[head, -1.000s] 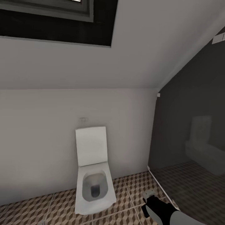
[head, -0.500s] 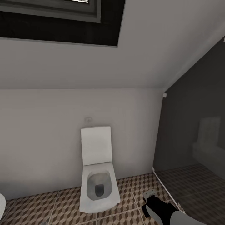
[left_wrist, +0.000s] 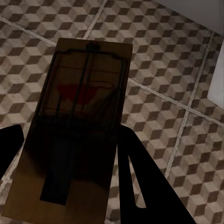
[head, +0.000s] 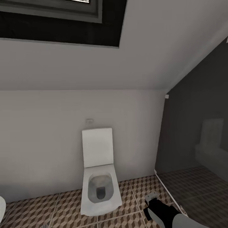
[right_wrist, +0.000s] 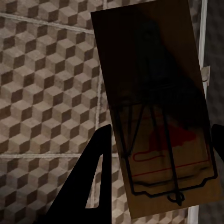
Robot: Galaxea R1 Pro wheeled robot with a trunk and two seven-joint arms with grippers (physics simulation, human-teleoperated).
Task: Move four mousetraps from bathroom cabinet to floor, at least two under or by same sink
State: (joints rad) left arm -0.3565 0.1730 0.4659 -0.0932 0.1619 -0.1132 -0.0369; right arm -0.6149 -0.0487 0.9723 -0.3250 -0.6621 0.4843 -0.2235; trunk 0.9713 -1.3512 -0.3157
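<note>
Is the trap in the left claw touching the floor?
Apart. The left wrist view shows the trap held up between the fingers, with floor far beneath.

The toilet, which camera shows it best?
The head view. The toilet stands whole against the white wall, lid up and bowl open, on the patterned floor. The left wrist view catches a white edge that may be part of it; I cannot tell. The right wrist view gives tiles and a held mousetrap.
</note>
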